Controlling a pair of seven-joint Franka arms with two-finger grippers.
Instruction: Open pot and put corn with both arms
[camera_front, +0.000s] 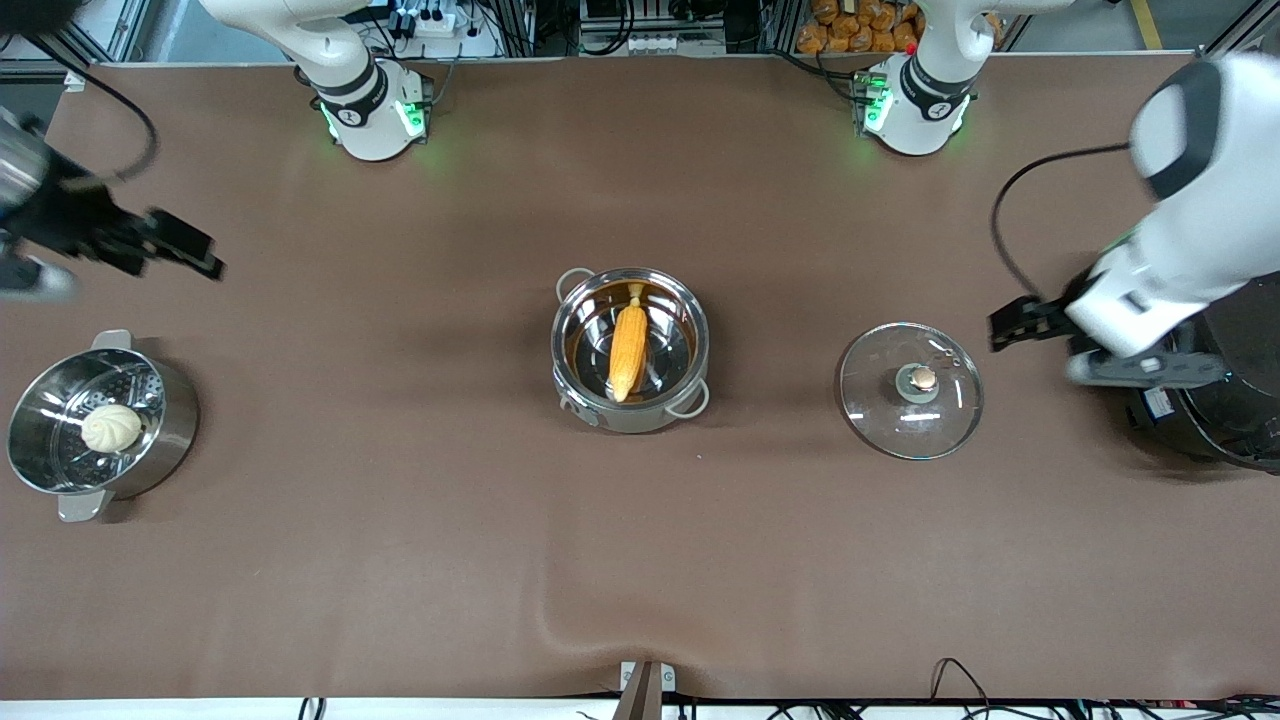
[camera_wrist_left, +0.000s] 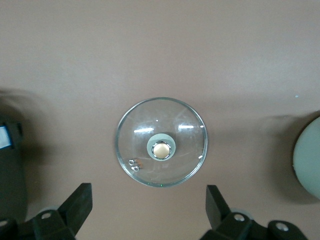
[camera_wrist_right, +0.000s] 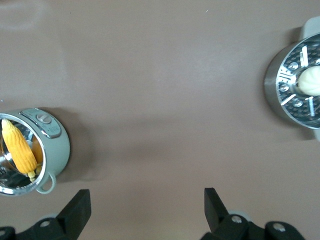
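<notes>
Yellow-orange corn (camera_front: 628, 352), shiny steel pot (camera_front: 690, 330), clear lid (camera_front: 880, 415), brown table (camera_front: 400, 560).

Both arms have white shells with black joint bands, green lights glowing at their bases, black cables, and black hands with silver screws.

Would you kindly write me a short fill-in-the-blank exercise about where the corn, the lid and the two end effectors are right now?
1. The corn lies inside the ____, which stands uncovered.
2. The glass lid rests flat on the ____, beside the pot toward the left arm's end.
3. The left end effector, fingers open, holds ____.
4. The right end effector hangs open over bare table between the pot and the steamer pot holding a white ____.

Missing words: pot; table; nothing; bun
</notes>
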